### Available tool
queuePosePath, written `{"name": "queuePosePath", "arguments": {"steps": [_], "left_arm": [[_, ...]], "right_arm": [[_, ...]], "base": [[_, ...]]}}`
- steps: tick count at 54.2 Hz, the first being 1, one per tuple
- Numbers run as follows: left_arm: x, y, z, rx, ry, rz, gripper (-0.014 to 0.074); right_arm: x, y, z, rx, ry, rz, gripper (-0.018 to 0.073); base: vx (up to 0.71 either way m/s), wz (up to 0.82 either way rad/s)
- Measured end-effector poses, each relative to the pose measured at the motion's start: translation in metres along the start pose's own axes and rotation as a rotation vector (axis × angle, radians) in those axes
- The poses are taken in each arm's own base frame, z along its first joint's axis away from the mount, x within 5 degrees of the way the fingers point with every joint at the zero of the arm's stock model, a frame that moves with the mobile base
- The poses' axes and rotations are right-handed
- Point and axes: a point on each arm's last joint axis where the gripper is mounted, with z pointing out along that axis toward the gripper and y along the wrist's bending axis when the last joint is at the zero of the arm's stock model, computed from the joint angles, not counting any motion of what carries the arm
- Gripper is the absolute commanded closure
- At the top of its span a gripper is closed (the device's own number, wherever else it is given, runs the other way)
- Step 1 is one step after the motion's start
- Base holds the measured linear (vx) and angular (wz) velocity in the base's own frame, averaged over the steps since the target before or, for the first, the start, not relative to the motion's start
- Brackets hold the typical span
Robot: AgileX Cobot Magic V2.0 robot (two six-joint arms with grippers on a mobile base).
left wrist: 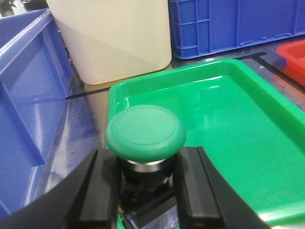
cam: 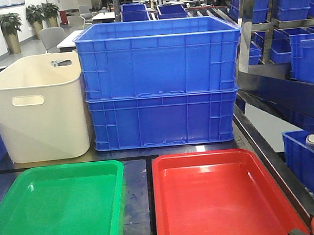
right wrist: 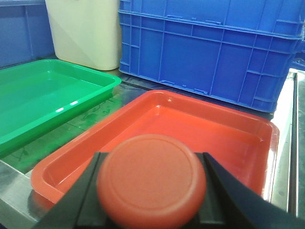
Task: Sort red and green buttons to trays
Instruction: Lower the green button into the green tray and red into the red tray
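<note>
**A:** On the left, above the near corner of the shallow glossy green plastic tray [left wrist: 228, 124], the left gripper [left wrist: 147, 188] is clamped on the black body of the green-capped mushroom push button [left wrist: 145, 131]. The cap stands upright above the fingers.

**B:** Sensible hold. I'd judge it light and rigid, and the smooth cap looks slippery.

**A:** On the right, the right gripper [right wrist: 153, 202] flanks the red-capped mushroom push button [right wrist: 151, 179] closely. It looks clamped too, at the near edge of the shallow glossy red plastic tray [right wrist: 205, 129].

**B:** It would probably roll if dropped.
</note>
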Motion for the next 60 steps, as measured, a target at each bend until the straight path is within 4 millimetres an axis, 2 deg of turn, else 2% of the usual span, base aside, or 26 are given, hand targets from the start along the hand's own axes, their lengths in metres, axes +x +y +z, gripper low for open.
{"name": "queuePosePath", "arguments": {"steps": [6, 12, 19, 24, 36, 41, 47, 52, 60], "left_arm": [[-0.001, 0.000, 0.000, 0.005, -0.013, -0.008, 0.0599], [-0.009, -0.003, 0.000, 0.031, -0.101, -0.013, 0.0599], [-0.017, -0.009, 0.014, 0.084, -0.175, -0.010, 0.0599], [-0.014, -0.015, 0.038, 0.128, -0.151, -0.010, 0.0599], [0.004, -0.034, 0.114, 0.255, -0.082, -0.033, 0.0599], [0.010, -0.039, 0.150, 0.276, -0.033, -0.043, 0.0599], [0.018, -0.043, 0.182, 0.289, 0.012, -0.051, 0.0598], [0.029, -0.047, 0.196, 0.303, 0.035, -0.061, 0.0589], [0.034, -0.049, 0.201, 0.314, 0.035, -0.092, 0.0531]], "right_arm": [[0.000, -0.002, 0.001, 0.015, -0.001, 0.015, 0.0557], [0.003, -0.009, 0.006, 0.056, 0.015, 0.069, 0.0557], [0.006, -0.022, 0.023, 0.077, 0.047, 0.097, 0.0557], [0.004, -0.032, 0.044, 0.038, 0.049, 0.093, 0.0557], [0.000, -0.061, 0.102, -0.048, 0.031, 0.105, 0.0557], [0.008, -0.074, 0.129, -0.088, 0.049, 0.100, 0.0557], [0.022, -0.086, 0.154, -0.114, 0.080, 0.075, 0.0543], [0.039, -0.092, 0.169, -0.124, 0.123, 0.064, 0.0505], [0.057, -0.096, 0.179, -0.130, 0.173, 0.069, 0.0391]], "base": [[0.00, 0.00], [0.00, 0.00], [0.00, 0.00], [0.00, 0.00], [0.00, 0.00], [0.00, 0.00], [0.00, 0.00], [0.00, 0.00], [0.00, 0.00]]}}
